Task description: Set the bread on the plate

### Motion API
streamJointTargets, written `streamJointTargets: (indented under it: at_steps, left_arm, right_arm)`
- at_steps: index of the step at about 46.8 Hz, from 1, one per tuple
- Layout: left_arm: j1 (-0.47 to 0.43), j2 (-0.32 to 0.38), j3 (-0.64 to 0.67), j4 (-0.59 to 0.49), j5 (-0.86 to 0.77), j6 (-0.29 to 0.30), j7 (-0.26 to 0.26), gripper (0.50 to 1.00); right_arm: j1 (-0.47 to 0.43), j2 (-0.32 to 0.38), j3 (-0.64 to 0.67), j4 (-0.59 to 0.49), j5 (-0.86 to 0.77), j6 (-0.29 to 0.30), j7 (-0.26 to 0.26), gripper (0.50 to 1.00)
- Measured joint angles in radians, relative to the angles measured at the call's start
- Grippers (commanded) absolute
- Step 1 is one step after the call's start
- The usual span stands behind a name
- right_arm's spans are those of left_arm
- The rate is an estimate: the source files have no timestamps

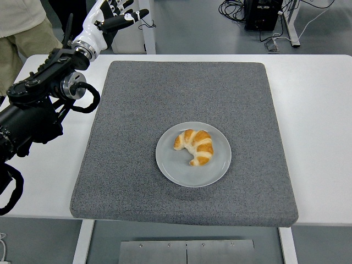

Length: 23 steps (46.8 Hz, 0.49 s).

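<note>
Bread [194, 146]: a croissant lying on the plate [170, 165], a little above the plate's middle, fully inside the rim.
Plate: sits on the grey mat [137, 99], toward the mat's near half; the mat lies on the white bench [319, 110].
Left hand [114, 16]: raised at the far left corner, beyond the mat's edge, well apart from the plate; fingers spread, holding nothing.
Right arm: not in view.
Person: partly visible at the top left, just beside the arm.
Task state: looks finished, since the bread rests on the plate.
Risk: the left arm [49, 93] hangs over the bench's left side; a low sweep could catch the mat's edge and shift the plate.
Risk: the raised hand is near the person, so a wide swing could strike them.
</note>
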<state>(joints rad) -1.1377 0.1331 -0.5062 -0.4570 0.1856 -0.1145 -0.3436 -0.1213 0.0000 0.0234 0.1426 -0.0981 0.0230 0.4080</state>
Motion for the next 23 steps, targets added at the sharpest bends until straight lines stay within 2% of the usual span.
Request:
streamJointTargets:
  at_steps: [11, 23]
  left_arm:
    - [0.072, -0.030, -0.014, 0.008, -0.085, -0.044, -0.001, 0.969]
    - [0.161, -0.028, -0.053, -0.009, -0.132, -0.082, -0.001, 0.969]
  right_arm:
    - [0.000, 0.000, 0.000, 0.000, 0.000, 0.000, 0.000, 1.000]
    - [0.000, 0.000, 0.000, 0.000, 0.000, 0.000, 0.000, 1.000]
